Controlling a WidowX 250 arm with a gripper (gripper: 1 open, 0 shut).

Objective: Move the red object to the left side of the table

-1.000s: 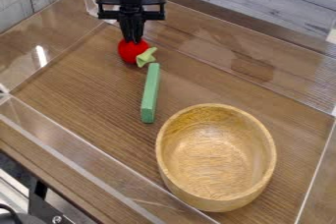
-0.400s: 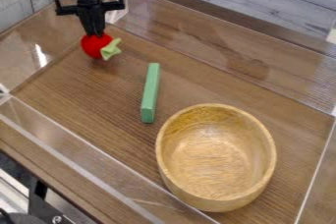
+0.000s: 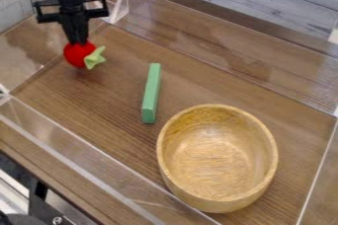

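Observation:
The red object (image 3: 79, 54), a small rounded red toy fruit with a light-green stem on its right side, is held just over the brown wood-grain table (image 3: 224, 81) near its left acrylic wall. My black gripper (image 3: 75, 41) comes straight down from the top left and is shut on the top of the red fruit. The fingertips are partly hidden against the fruit.
A long green bar (image 3: 152, 93) lies on the table to the right of the fruit. A large wooden bowl (image 3: 218, 157) stands at the front right. Low clear acrylic walls (image 3: 53, 140) edge the tabletop.
My gripper has carried the red fruit from beside the green bar's top end leftward and toward the front, to near the left wall. The bar and bowl have not moved.

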